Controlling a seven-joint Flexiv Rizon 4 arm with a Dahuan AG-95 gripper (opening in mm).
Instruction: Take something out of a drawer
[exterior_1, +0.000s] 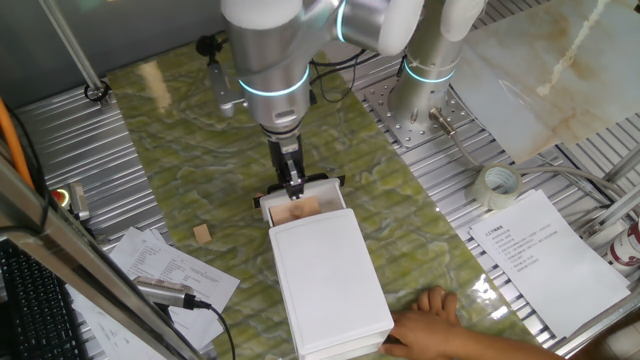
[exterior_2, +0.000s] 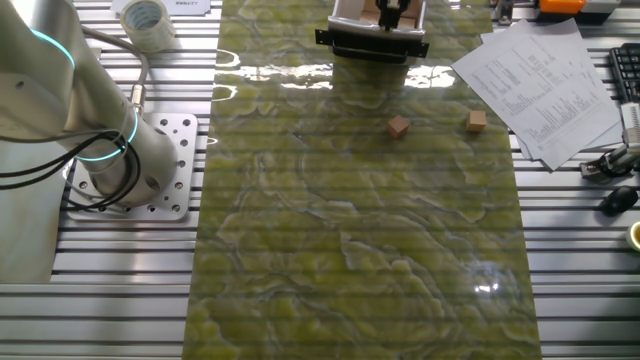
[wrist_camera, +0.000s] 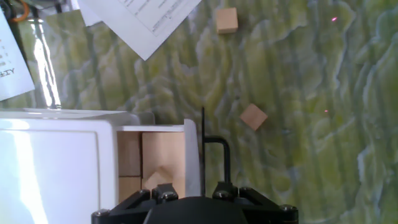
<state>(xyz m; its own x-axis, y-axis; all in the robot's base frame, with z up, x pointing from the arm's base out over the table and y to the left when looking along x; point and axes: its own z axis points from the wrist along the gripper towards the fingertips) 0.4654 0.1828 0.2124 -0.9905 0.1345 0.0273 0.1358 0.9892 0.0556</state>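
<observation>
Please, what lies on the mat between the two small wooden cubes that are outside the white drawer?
Nothing: between the one small tan wooden cube and the other, only bare green marbled mat shows, in the other fixed view.

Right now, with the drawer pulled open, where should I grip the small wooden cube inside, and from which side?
Come straight down from above: the drawer is open-topped. Pinch the small cube across two opposite flat faces. It lies turned among larger blocks, so rotate the gripper to match.
</observation>
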